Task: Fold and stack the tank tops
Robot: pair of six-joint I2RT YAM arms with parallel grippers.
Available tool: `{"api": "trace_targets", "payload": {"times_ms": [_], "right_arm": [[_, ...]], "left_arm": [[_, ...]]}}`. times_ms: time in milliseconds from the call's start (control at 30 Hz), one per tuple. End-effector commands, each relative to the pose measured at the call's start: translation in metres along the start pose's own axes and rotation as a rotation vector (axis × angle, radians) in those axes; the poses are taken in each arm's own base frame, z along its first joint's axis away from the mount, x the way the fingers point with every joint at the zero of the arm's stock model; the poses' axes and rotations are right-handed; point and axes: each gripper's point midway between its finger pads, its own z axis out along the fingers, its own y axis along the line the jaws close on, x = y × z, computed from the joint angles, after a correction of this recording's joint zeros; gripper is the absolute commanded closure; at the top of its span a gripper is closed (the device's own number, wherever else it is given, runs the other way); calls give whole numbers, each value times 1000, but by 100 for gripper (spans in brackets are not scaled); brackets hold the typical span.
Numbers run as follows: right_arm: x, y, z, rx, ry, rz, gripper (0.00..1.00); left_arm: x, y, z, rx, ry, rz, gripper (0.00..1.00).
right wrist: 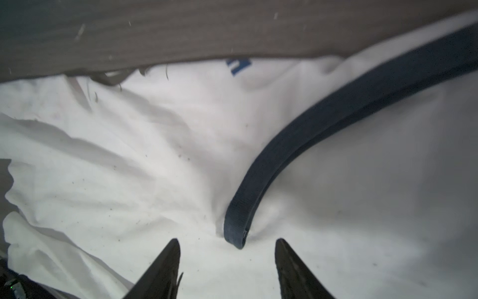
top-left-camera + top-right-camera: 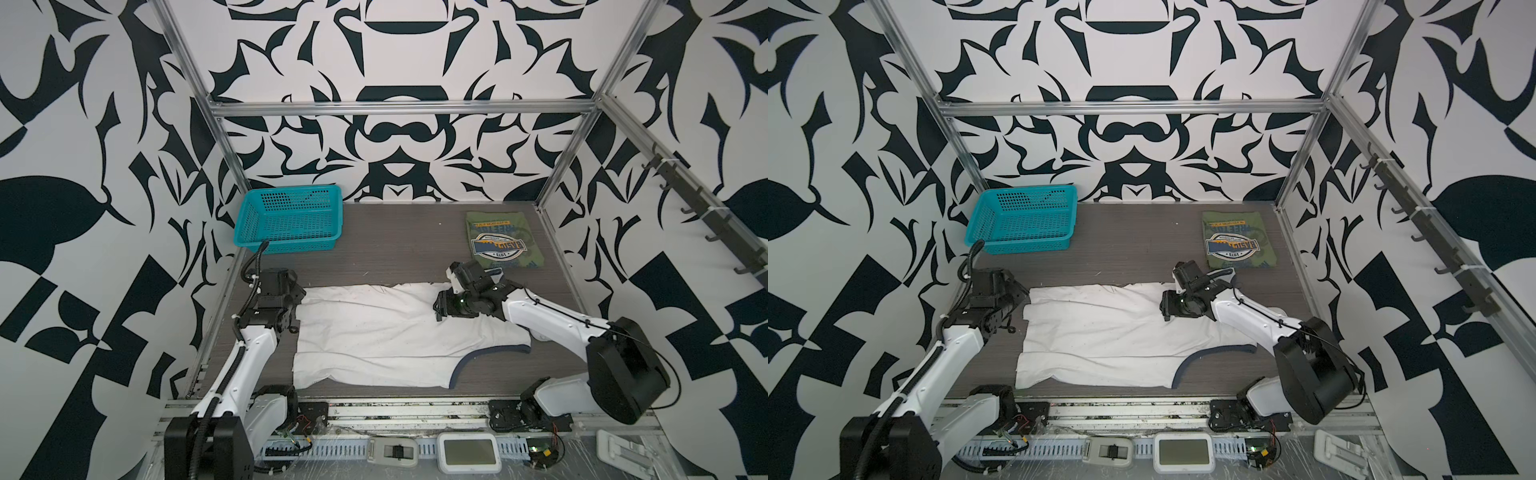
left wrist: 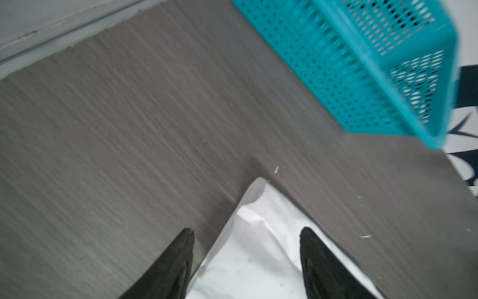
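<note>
White top (image 2: 374, 332) is lying spread along the front half of the bench (image 2: 395, 249), seemingly doubled lengthwise, with its navy trim curving toward the front right corner. Green top (image 2: 503, 241) is sitting folded, badge up, at the far right corner, well apart from the basket (image 2: 286, 243) at the far left corner. Left gripper (image 3: 247, 230) is hovering with jaws apart, straddling the white top's far left corner without pinching it. Right gripper (image 1: 227, 239) is hanging over the far right end, jaws likewise apart and holding nothing. By my reading, the white top is being folded and one fold is down. The next move is calling for fresh grips at both ends of the far long edge, carrying it across, then stacking the bundle on the green top.
</note>
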Motion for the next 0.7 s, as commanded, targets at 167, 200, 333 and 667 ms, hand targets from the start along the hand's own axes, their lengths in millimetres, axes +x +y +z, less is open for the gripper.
{"api": "trace_targets", "payload": {"times_ms": [167, 200, 333, 667], "right_arm": [[-75, -65, 0, 125, -63, 198, 40], [-81, -71, 4, 129, -63, 211, 40], [-100, -93, 23, 152, -55, 254, 41], [-67, -163, 34, 289, -17, 465, 44]], "left_arm": [[67, -55, 36, 104, 303, 116, 38], [73, -54, 44, 99, 325, 114, 38], [88, -45, 69, 56, 367, 104, 39], [99, 29, 99, -120, 439, -119, 44]]}}
